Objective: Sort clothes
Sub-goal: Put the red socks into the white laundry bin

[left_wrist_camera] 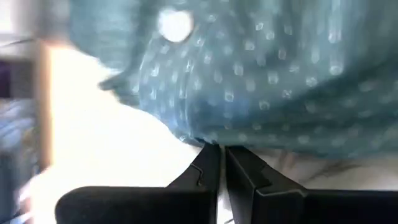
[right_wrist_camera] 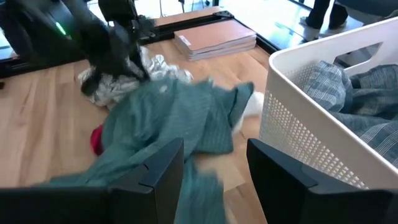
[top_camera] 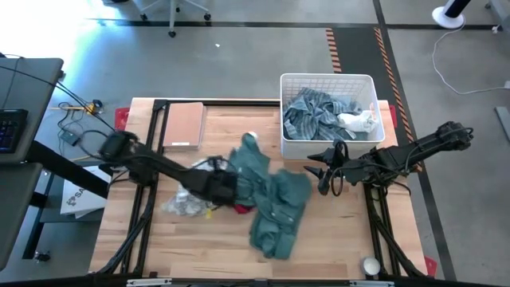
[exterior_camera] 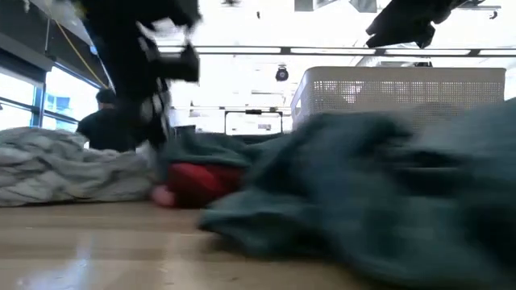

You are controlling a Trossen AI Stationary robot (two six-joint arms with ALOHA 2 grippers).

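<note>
Right now my left gripper (top_camera: 225, 187) sits mid-table w/ its fingers (left_wrist_camera: 208, 168) pressed together on an edge of the teal shirt (top_camera: 275, 199); wrist view shows the dotted teal cloth pinched right at the tips. Shirt is spread over the table centre, one end up toward the basket (top_camera: 284, 112), the rest trailing toward the near edge.

Right gripper (top_camera: 322, 170) hangs just in front of the basket, fingers spread, nothing in them; teal shirt lies just past its tips.

Basket stands at the far right of the table w/ striped blue-grey cloth (top_camera: 312, 112) inside plus a white item (top_camera: 357, 121) on top.

Beside my left gripper, on its outer side, a white/grey patterned garment (top_camera: 183, 203) lies crumpled on the wood. A red piece (exterior_camera: 197, 184) shows btwn it and the teal shirt, partly under the teal; can't tell what it is.

A brown folder (top_camera: 183, 124) lies flat at the far left part of the table. Something small and white (top_camera: 371, 265) sits at the near right corner; can't tell what.
</note>
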